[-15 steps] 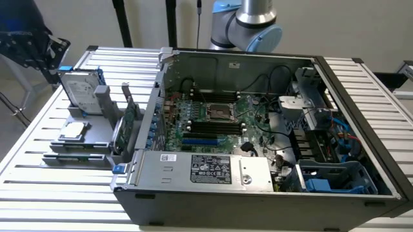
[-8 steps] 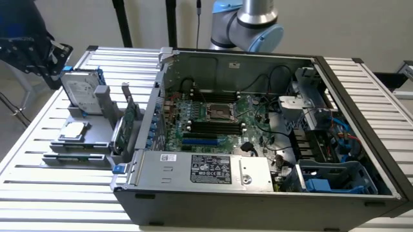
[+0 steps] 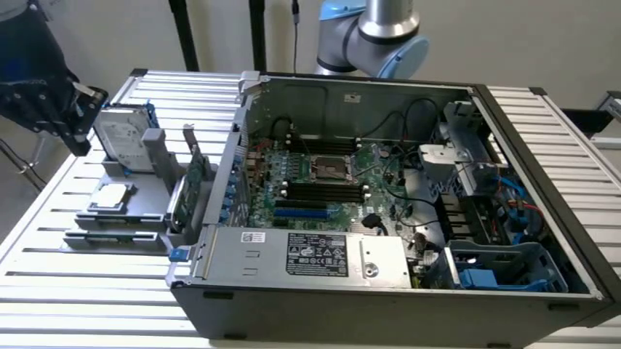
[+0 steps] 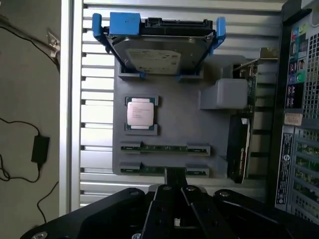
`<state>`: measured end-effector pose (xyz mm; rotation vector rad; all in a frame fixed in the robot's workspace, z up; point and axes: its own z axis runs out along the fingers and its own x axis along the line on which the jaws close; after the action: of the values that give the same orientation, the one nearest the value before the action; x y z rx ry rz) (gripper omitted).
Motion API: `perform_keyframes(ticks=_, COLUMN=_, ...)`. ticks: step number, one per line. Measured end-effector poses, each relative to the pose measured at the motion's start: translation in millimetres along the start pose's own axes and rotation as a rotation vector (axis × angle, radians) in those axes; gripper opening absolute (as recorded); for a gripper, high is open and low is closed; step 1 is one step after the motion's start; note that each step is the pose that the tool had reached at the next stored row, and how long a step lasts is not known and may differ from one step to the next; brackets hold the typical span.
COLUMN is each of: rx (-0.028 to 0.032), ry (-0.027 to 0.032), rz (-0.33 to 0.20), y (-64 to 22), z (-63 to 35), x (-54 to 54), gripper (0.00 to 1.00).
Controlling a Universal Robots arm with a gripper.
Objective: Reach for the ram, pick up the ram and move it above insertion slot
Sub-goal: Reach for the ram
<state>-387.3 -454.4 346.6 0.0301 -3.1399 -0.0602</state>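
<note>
Two rams lie edge-up in the slots of a grey holder (image 4: pixel 174 119). One ram (image 4: pixel 164 148) sits beside the CPU. The other ram (image 4: pixel 149 170) sits at the holder's outer edge, also seen in the exterior view (image 3: pixel 112 234). My gripper (image 4: pixel 174 175) hangs above the holder, and its dark tip overlaps the outer ram's middle in the wrist view. In the exterior view the gripper (image 3: pixel 68 123) is raised at the far left, apart from the holder. The memory slots (image 3: pixel 325 190) lie dark on the motherboard inside the open case.
The holder also carries a hard drive in blue rails (image 4: pixel 159 50), a CPU (image 4: pixel 140 113) and an upright expansion card (image 4: pixel 239 149). The open computer case (image 3: pixel 388 291) stands on the slatted table (image 3: pixel 87 305), its wall close beside the holder. A power adapter (image 4: pixel 40 149) lies on the floor.
</note>
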Motion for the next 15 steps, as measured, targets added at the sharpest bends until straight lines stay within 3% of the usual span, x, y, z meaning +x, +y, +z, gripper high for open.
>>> perform_keyframes(ticks=6, rx=0.0, ry=-0.0002, rz=0.0, y=-19.7, z=9.8, x=-8.3, gripper=0.11)
perform_keyframes(ticks=13, rx=0.0002, ry=-0.0029, rz=-0.004, y=-19.5, z=13.2, x=-8.2, gripper=0.11)
perform_keyframes(ticks=15, rx=0.0002, ry=-0.0018, rz=-0.036, y=-19.4, z=13.9, x=-8.1, gripper=0.11)
